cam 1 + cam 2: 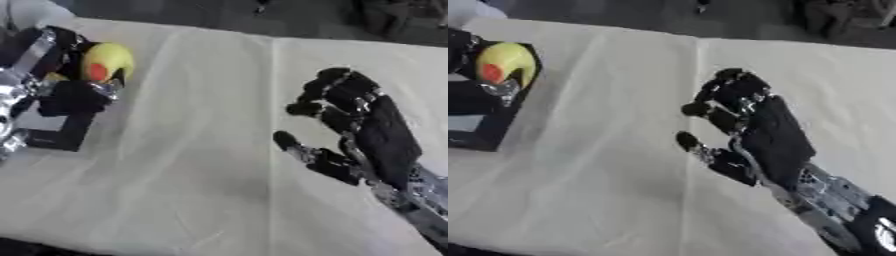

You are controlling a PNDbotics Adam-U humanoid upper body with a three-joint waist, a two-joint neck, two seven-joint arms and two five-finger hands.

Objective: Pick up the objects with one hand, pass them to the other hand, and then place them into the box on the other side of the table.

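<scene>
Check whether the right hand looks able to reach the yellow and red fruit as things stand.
Probably yes: the cloth-covered table lies bare between the right hand and the yellow and red fruit. But the left hand is curled round the fruit, so it would have to be passed over.

Bare white tablecloth (pixel 201 165) lies open from six to twelve o'clock; the left hand (pixel 70 95) crowds ten o'clock, the right hand (pixel 367 125) blocks three o'clock.
</scene>
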